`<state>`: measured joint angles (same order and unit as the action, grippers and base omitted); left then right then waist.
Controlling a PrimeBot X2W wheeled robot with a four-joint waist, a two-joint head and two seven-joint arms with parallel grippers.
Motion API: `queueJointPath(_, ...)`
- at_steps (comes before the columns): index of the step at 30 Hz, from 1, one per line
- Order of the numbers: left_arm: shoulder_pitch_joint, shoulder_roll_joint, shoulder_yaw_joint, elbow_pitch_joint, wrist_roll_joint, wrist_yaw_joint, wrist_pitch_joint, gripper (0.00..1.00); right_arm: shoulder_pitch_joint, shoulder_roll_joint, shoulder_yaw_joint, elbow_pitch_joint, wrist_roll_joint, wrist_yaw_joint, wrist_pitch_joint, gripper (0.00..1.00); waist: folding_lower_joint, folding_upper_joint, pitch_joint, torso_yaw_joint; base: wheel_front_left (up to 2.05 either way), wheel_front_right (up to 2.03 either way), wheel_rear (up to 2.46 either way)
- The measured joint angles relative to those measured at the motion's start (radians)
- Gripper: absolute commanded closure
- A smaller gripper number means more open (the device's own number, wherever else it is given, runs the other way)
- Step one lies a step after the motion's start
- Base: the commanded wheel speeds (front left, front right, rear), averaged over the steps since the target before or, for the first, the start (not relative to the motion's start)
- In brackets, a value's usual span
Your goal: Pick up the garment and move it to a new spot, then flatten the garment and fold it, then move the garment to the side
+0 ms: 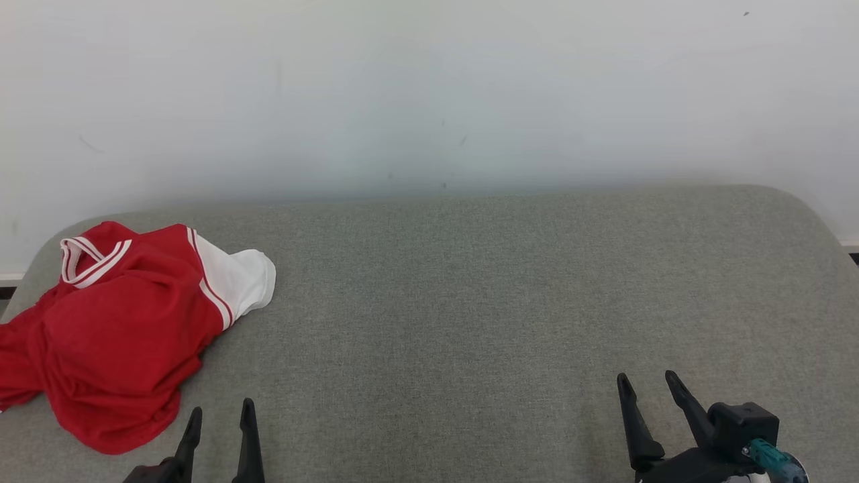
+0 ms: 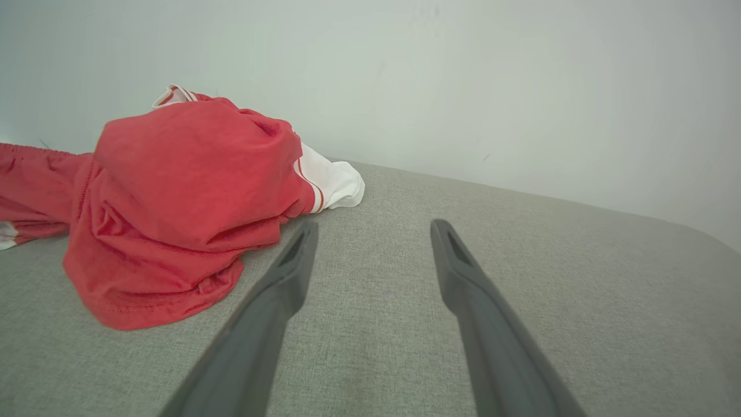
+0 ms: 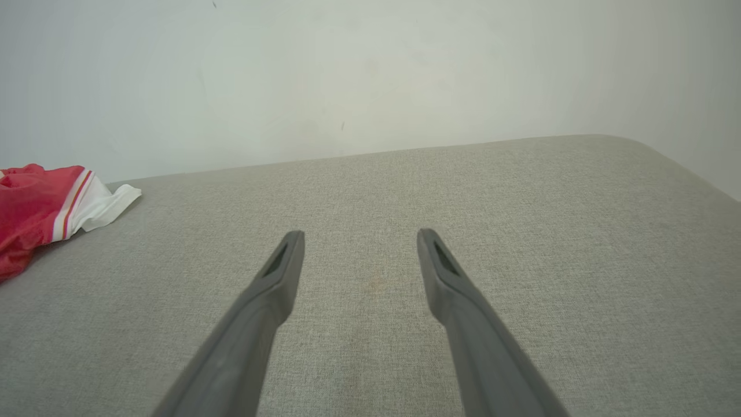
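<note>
White wall [image 1: 429,87] backs a grey fabric-covered table [image 1: 470,302]. By its left edge lies a crumpled red jersey [image 1: 121,329], long axis running from near edge to far, striped collar [image 1: 87,258] toward the wall, white sleeve [image 1: 245,278] pointing right. Left gripper [image 1: 222,406] hovers at the near edge just beside the jersey, fingers wide apart, aimed at the wall. Right gripper [image 1: 647,376], toward the near right corner, is equally spread and empty.

Grey fabric-covered surface [image 1: 503,302] with rounded far corners, set against a white wall [image 1: 429,94]; crumpled red-and-white garment [image 1: 121,322] lies on its left side.
</note>
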<state>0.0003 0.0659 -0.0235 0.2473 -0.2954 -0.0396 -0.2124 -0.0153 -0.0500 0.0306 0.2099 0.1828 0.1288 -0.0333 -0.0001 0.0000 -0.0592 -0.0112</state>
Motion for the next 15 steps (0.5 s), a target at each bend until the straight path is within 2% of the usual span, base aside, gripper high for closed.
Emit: queueJointPath(15,0.001,-0.008,0.003,0.017,0.075,-0.004,-0.03,0.0,0.015,0.0,0.009,-0.004,-0.11,0.0,-0.008,0.0,0.0,0.0,-0.012,0.0,0.0,0.0,0.0)
